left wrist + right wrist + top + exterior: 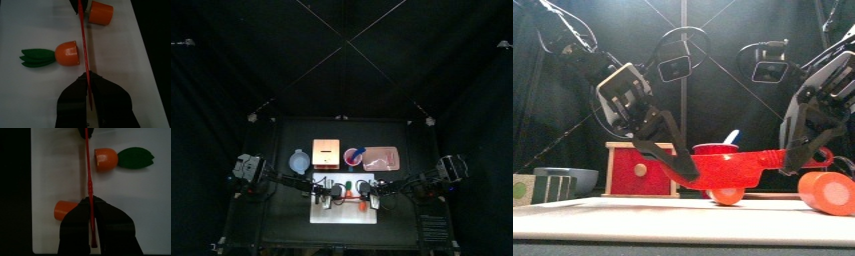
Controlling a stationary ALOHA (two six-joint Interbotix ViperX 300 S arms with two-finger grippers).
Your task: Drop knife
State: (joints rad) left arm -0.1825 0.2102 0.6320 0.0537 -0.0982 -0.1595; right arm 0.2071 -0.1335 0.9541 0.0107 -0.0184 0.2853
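Currently we've got both end effectors, left [87, 80] and right [90, 203], pinching the knife [734, 165] above the mat [345, 210]; uneven release could knock the carrot pieces [67, 52].

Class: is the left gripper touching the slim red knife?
Touching. In the left wrist view, the left gripper has its black jaws closed on the slim red knife.

no readable text, labels or numbers anywhere
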